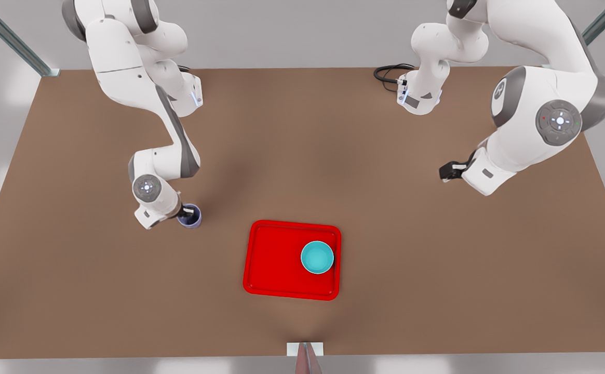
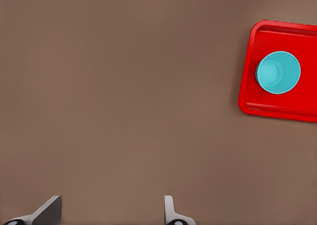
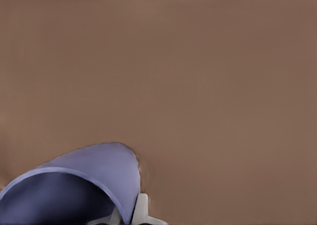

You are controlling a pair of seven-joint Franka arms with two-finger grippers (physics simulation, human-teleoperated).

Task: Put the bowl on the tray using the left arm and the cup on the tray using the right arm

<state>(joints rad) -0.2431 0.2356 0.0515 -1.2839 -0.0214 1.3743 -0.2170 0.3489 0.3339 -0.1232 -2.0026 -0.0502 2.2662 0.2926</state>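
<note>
The turquoise bowl (image 1: pixel 317 257) (image 2: pixel 278 72) sits upright inside the red tray (image 1: pixel 273 259) (image 2: pixel 257 36), in the half toward the front view's right. The lavender cup (image 1: pixel 194 221) (image 3: pixel 99 165) is on the brown table off the tray's corner, toward the front view's left. My right gripper (image 1: pixel 184 212) (image 3: pixel 128 215) is shut on the cup's wall at the rim, one finger (image 3: pixel 142 210) outside it. Far off at the front view's right, my left gripper (image 1: pixel 447 171) (image 2: pixel 111 212) hangs open over bare table, holding nothing.
A coiled black cable (image 1: pixel 389 72) lies at the table's back edge by the base of the arm on the front view's right. A small white and red marker (image 1: pixel 305 350) sits at the front edge. Metal frame posts (image 1: pixel 16 44) stand at the back corners.
</note>
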